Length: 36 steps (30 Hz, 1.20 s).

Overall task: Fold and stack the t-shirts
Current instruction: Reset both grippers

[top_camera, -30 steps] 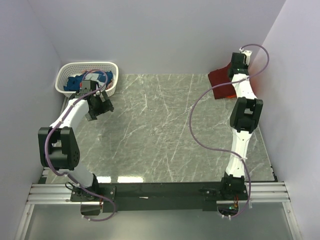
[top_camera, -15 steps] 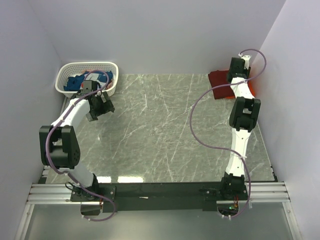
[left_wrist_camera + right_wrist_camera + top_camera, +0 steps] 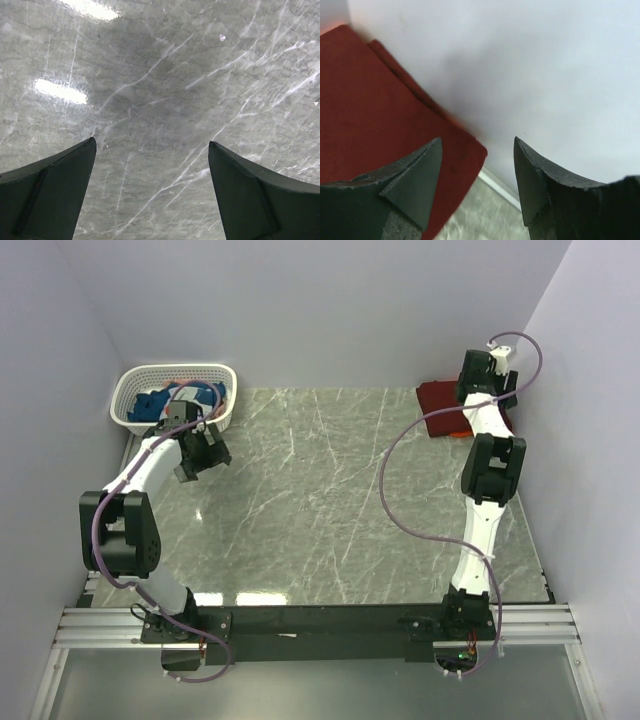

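Hovering spread and empty over the folded maroon t-shirt [image 3: 437,400] at the far-right corner, the right gripper [image 3: 477,142] seems done; the left gripper [image 3: 151,142], also spread, should fetch the blue t-shirt [image 3: 152,402] from the basket [image 3: 175,370].

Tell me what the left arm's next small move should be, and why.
Probably lift the left gripper over the white lattice basket and lower it toward the blue t-shirt. Its jaws stand wide open over the bare marble table, holding nothing, while the maroon t-shirt already lies folded in the far right corner by the right gripper.
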{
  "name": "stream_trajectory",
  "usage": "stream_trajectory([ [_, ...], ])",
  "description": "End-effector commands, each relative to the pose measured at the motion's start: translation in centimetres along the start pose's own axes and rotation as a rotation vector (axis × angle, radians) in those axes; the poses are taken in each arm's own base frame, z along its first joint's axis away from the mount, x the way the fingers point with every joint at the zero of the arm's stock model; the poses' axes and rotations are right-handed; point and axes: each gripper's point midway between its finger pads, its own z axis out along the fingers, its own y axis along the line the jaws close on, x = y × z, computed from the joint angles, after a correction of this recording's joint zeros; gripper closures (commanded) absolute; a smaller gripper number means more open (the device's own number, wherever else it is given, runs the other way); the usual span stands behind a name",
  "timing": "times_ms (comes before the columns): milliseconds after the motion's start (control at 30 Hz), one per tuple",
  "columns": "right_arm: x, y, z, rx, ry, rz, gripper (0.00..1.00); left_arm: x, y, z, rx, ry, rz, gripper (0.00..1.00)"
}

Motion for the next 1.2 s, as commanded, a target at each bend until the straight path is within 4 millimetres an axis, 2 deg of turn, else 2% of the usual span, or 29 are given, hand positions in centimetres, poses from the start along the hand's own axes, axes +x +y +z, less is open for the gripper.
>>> stream_trajectory([
  [0,-5.9,-2.7,-4.8,-0.067,-0.06,0.171,0.34,-0.8,-0.7,-1.1,0.023,-0.047,0.018,0.01],
  [33,-6.1,-2.5,-5.6,-0.098,-0.058,0.186,0.34,-1.0,-0.8,-1.3,0.031,-0.057,0.021,0.01],
  [133,-7.5,-1.9,-9.7,-0.233,-0.074,0.213,0.34,-1.5,-1.3,-2.4,0.059,-0.089,0.024,0.01],
  [167,-9.0,-3.2,-11.5,-0.258,-0.093,0.248,0.34,-1.7,-1.6,-2.8,0.072,-0.103,0.027,0.01],
  [233,-8.5,-2.9,-13.9,-0.35,-0.049,0.28,0.33,-2.3,-2.1,-4.1,0.098,-0.146,0.035,0.0],
  [267,-9.1,-4.3,-15.6,-0.383,-0.048,0.313,0.33,-2.9,-2.3,-5.2,0.112,-0.186,0.04,0.01],
  [300,-9.0,-4.8,-16.7,-0.418,-0.036,0.328,0.33,-3.1,-2.5,-5.7,0.118,-0.207,0.044,0.01],
  [333,-8.5,-4.8,-18.0,-0.468,-0.005,0.348,0.33,-3.3,-2.7,-6.3,0.125,-0.228,0.05,0.01],
  [367,-8.6,-6.6,-19.6,-0.497,-0.003,0.375,0.33,-3.6,-2.7,-7.5,0.131,-0.266,0.053,0.0],
  [433,-7.8,-7.7,-22.0,-0.578,0.038,0.398,0.33,-4.1,-3.0,-8.8,0.154,-0.313,0.055,0.01],
  [467,-8.6,-9.9,-23.9,-0.614,0.015,0.433,0.33,-4.3,-3.0,-10.3,0.173,-0.35,0.051,0.01],
  [533,-6.8,-11.3,-25.6,-0.648,0.049,0.413,0.33,-4.1,-3.0,-12.0,0.194,-0.376,0.038,0.01],
  [567,-6.9,-13.5,-27.2,-0.672,0.024,0.431,0.33,-4.4,-3.1,-14.1,0.222,-0.423,0.024,0.01],
  [633,-6.4,-16.1,-28.8,-0.68,0.003,0.431,0.33,-4.4,-3.0,-16.2,0.246,-0.466,0.013,0.01],
  [667,-6.3,-18.5,-30.5,-0.702,-0.036,0.456,0.33,-4.2,-2.8,-18.0,0.269,-0.505,-0.001,0.01],
  [733,-5.9,-20.8,-32.0,-0.723,-0.072,0.475,0.33,-3.6,-2.2,-19.3,0.272,-0.522,-0.015,0.01],
  [767,-5.6,-23.0,-33.6,-0.742,-0.116,0.504,0.33,-3.2,-1.8,-20.6,0.281,-0.546,-0.022,0.0],
  [800,-5.3,-24.1,-34.3,-0.749,-0.135,0.516,0.33,-3.0,-1.5,-21.2,0.28,-0.554,-0.034,0.01],
  [833,-4.7,-25.0,-34.8,-0.748,-0.143,0.527,0.32,-2.3,-0.9,-21.5,0.262,-0.543,-0.041,0.01],
  [867,-3.8,-26.8,-35.8,-0.75,-0.181,0.547,0.32,-2.1,-0.5,-22.9,0.27,-0.575,-0.056,0.01],
  [900,-3.2,-27.9,-35.9,-0.73,-0.203,0.555,0.32,-1.9,-0.1,-23.7,0.267,-0.588,-0.068,0.0],
  [933,-2.6,-30.1,-37.1,-0.728,-0.253,0.6,0.28,-1.5,0.9,-24.1,0.231,-0.595,-0.088,0.01],
  [967,-0.7,-29.7,-36.8,-0.72,-0.236,0.604,0.25,-1.3,1.3,-25.7,0.246,-0.637,-0.114,0.01],
  [1033,0.4,-30.3,-37.9,-0.765,-0.275,0.659,0.21,-0.9,2.3,-26.9,0.241,-0.676,-0.148,0.01],
  [1067,2.2,-30.7,-38.3,-0.78,-0.292,0.683,0.2,-0.4,3.2,-28.0,0.24,-0.718,-0.181,0.01],
  [1167,5.0,-30.7,-38.9,-0.819,-0.334,0.688,0.19,1.0,5.2,-28.9,0.235,-0.804,-0.235,0.01],
])
